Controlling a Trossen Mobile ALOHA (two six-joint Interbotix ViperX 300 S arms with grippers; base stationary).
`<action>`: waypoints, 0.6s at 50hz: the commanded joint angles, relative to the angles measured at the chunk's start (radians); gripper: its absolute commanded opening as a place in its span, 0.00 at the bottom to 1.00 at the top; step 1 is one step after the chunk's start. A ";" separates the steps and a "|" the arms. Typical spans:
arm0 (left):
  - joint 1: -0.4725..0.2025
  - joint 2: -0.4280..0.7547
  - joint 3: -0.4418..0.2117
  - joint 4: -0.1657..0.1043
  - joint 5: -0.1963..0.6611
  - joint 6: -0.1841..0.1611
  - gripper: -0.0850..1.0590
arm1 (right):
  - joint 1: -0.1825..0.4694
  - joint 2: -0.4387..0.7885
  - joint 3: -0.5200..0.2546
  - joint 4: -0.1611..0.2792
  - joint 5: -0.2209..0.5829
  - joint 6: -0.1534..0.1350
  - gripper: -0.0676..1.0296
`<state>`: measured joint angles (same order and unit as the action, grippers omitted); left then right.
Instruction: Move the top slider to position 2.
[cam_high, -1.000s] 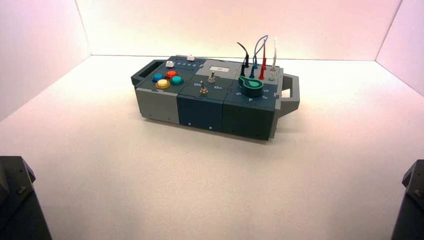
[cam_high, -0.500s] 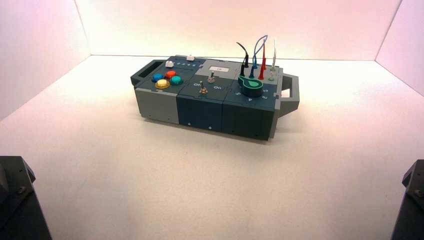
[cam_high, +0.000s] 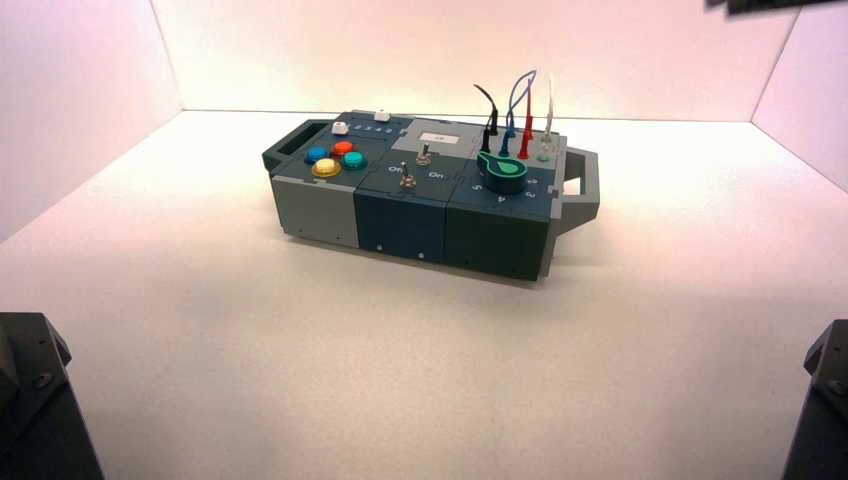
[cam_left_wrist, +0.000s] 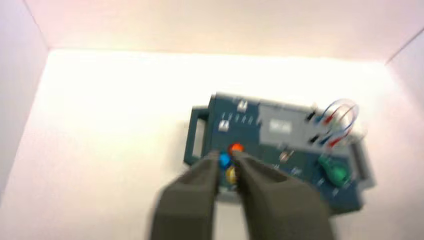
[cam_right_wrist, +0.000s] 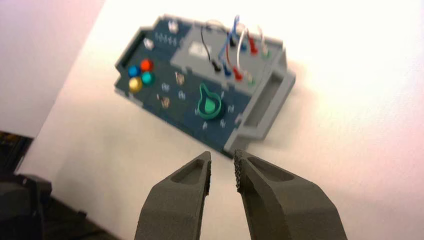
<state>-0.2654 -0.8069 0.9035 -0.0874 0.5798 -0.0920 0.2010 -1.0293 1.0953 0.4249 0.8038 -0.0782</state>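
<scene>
The top slider (cam_high: 382, 115) is a tiny white knob on a dark teal track at the box's far left corner, also seen in the left wrist view (cam_left_wrist: 242, 105) and the right wrist view (cam_right_wrist: 173, 26). Its twin white knob (cam_high: 340, 127) sits nearer, beside white digits. My left gripper (cam_left_wrist: 226, 160) hangs open well above and in front of the box, nothing between its fingers. My right gripper (cam_right_wrist: 222, 160) is open too, held high off the box's knob end and holding nothing. Neither gripper shows clearly in the high view.
The box (cam_high: 320, 205) bears four coloured round buttons (cam_high: 335, 160), two toggle switches (cam_high: 415, 165), a green knob (cam_high: 503, 172) and plugged wires (cam_high: 520, 115). Grey handles (cam_high: 585, 190) stick out at both ends. Arm bases (cam_high: 30, 400) fill the near corners. White walls enclose the table.
A dark shape has come into the high view's upper right corner. The box and its parts stand as before.
</scene>
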 joint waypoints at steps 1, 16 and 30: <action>0.000 0.201 -0.114 0.003 0.058 0.057 0.43 | 0.005 0.063 -0.046 0.021 -0.003 0.002 0.32; 0.000 0.606 -0.290 0.003 0.173 0.196 0.43 | 0.005 0.222 -0.112 0.029 -0.002 0.003 0.38; 0.018 0.756 -0.403 0.014 0.186 0.259 0.43 | 0.005 0.385 -0.137 0.041 -0.012 0.003 0.38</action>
<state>-0.2623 -0.0690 0.5568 -0.0767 0.7685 0.1503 0.2010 -0.6780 0.9894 0.4556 0.8038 -0.0767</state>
